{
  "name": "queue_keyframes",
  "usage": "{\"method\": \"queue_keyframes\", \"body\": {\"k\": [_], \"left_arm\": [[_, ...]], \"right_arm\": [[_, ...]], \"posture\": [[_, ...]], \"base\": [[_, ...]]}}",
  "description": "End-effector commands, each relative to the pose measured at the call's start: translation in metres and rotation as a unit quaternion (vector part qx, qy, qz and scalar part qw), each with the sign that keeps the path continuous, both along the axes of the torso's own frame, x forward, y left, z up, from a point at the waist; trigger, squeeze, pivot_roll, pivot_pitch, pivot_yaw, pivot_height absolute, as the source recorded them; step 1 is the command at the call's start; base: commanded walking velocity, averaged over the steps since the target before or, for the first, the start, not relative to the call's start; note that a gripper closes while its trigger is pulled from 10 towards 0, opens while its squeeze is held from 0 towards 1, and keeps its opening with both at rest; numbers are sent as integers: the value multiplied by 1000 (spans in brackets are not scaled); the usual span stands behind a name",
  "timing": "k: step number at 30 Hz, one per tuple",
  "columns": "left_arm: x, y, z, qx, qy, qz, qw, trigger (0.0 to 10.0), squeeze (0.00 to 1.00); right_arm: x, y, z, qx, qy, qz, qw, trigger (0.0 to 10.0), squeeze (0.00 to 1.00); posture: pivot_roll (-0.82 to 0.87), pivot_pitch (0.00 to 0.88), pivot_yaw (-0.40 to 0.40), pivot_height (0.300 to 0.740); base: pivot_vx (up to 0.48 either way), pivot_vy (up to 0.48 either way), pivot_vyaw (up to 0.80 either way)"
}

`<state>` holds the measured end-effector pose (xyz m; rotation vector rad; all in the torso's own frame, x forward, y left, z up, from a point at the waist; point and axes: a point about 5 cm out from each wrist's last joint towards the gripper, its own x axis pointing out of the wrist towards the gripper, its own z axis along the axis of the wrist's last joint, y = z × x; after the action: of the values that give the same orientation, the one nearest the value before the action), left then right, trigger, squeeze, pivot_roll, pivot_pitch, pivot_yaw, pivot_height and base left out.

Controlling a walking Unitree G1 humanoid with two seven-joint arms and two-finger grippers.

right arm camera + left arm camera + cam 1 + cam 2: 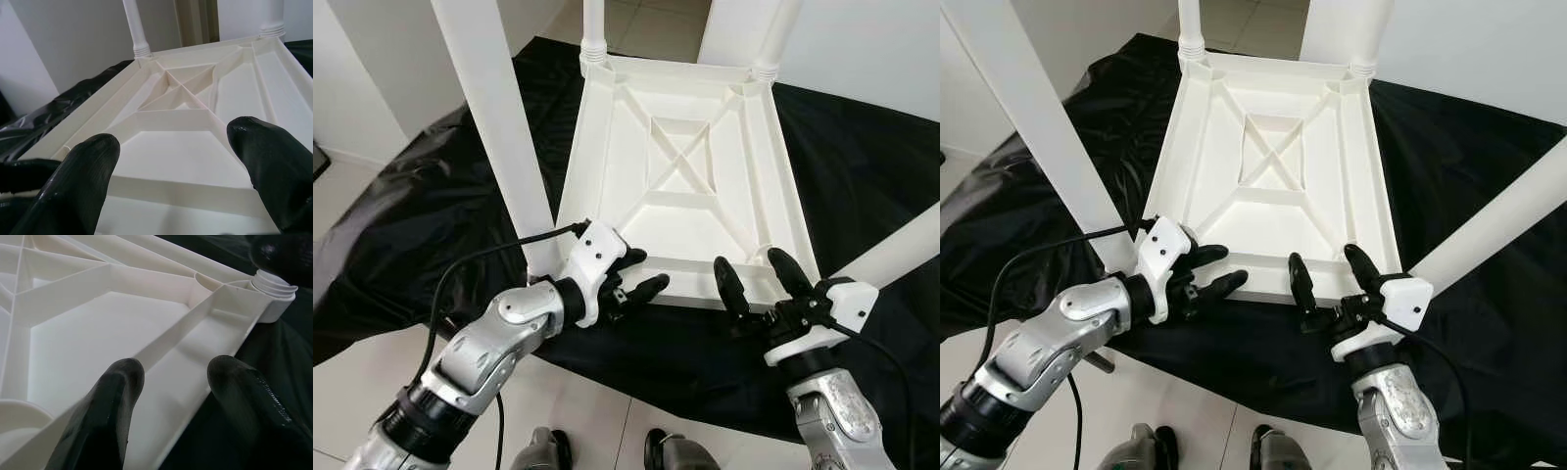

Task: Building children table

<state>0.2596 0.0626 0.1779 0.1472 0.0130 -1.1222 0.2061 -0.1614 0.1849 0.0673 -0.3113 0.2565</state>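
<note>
Underneath everything, black sheet (862,176) spread over a raised table above pale tiled floor (558,401), reaching from the left edge to the right edge of the head views. Centred on it, white plastic tabletop (680,211) lying upside down, ribbed underside up, a crossed brace in a raised square at its middle. Four white legs standing off its corners: near-left leg (494,108) thick and slanting up to the upper left of the frame, near-right leg (896,250) slanting out to the right edge, far-left leg (593,24) and far-right leg (773,34) rising out of the top of the frame from threaded collars. Lower left, left gripper (641,274) at the tabletop's near edge just beside the near-left leg, fingers (110,411) parted with nothing between them, one over the rim and one over the sheet in the left wrist view. Lower centre-right, right gripper (759,279) at the same near edge toward the near-right corner, fingers (83,181) spread wide and holding nothing, pointing up the frame across the underside.
</note>
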Motion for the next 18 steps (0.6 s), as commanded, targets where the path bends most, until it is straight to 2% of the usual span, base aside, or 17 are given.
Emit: {"method": "queue_keyframes", "body": {"k": [1,7,15,18], "left_arm": [[-15,-5,-8,20,18,-104,994,10000,0],[-20,-4,-8,27,12,-110,993,10000,0],[-25,9,-4,20,23,-85,996,10000,0],[-33,19,-1,26,29,-81,996,10000,0]], "right_arm": [[1,2,-4,8,15,12,1000,10000,0],[8,2,-3,10,14,18,1000,10000,0],[20,2,-2,-1,13,34,999,10000,0],[31,1,-3,-10,16,45,999,10000,0]], "posture": [[-8,186,-34,740],[5,193,-48,740],[44,205,-74,740],[81,210,-88,740]], "base": [[0,0,0],[0,0,0],[0,0,0],[0,0,0]]}}
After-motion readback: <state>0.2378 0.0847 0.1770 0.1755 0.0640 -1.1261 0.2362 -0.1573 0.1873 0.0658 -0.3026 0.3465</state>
